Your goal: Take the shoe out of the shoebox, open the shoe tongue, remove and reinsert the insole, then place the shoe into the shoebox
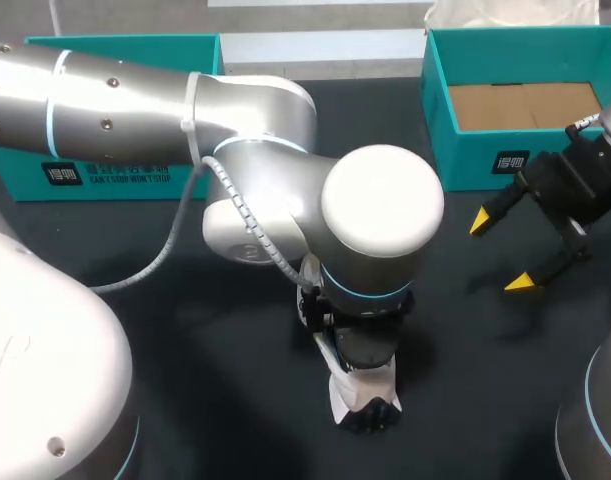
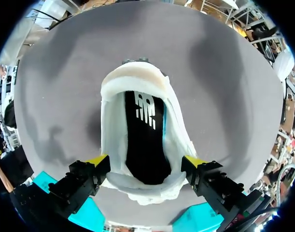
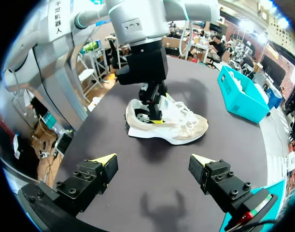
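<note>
**Open gripper around the sneaker, mid-table**

The left gripper stands wide. Each of its yellow fingertips is beside one side wall of the sneaker, so the shoe is between them but not held. Looking down along those fingers, the shoe's mouth is open. A black insole with a white mark on it lies flat inside, and the toe points back towards the gripper.

In the head view, the left arm comes in from the upper left of the frame and bends down over the lower middle. Its wrist hides most of the shoe, and only a white patch shows beneath it on the dark table.

The right wrist view shows the sneaker from the side. It sits upright on its sole with white laces across the top. It is ahead of the right gripper and well apart from it.

The right gripper is spread wide with nothing between its yellow tips. In the head view it hangs at the right of the frame, just below the shoebox.

The teal shoebox sits at the upper right of that frame, with a brown cardboard floor showing inside. The sneaker is outside it and well apart. A second teal box lies at the upper left, partly hidden behind the left arm.
</note>
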`<state>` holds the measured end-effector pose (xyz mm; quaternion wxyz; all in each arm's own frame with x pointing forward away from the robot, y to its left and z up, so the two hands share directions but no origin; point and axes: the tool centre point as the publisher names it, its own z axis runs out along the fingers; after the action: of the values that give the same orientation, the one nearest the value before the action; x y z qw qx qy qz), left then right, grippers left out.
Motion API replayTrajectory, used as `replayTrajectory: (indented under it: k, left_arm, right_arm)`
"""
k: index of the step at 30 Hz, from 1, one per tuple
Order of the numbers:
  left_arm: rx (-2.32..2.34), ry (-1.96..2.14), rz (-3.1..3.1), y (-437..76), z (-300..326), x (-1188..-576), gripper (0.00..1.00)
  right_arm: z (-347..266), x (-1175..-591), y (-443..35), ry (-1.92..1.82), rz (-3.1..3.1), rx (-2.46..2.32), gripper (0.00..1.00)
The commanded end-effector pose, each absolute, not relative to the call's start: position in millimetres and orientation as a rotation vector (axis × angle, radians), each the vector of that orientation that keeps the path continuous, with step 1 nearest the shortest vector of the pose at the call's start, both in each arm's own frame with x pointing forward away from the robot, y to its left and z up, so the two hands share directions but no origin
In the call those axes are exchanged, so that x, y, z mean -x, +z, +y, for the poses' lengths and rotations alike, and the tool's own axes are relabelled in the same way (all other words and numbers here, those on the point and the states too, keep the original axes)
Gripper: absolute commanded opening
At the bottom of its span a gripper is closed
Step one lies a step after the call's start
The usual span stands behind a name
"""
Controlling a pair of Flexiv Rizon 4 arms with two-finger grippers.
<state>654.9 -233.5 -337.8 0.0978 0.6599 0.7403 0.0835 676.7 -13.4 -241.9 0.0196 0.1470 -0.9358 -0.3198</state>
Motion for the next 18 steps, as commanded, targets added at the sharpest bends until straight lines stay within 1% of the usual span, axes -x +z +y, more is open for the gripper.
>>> replayTrajectory:
  k: [1, 7, 18]
  left_arm:
    - [-1.951, 0.217, 2.170, -330.6, -229.9, -660.8, 1.00]
    - [-1.972, 0.177, 2.141, -319.9, -235.0, -662.0, 1.00]
    - [-2.027, 0.249, 2.164, -297.2, -223.5, -660.3, 1.00]
  right_arm:
    - [-13.0, -676.3, -242.4, -0.989, -2.905, -0.455, 1.00]
    - [-13.0, -676.3, -242.4, -0.989, -2.905, -0.455, 1.00]
    - [-13.0, -676.3, -242.4, -0.989, -2.905, -0.455, 1.00]
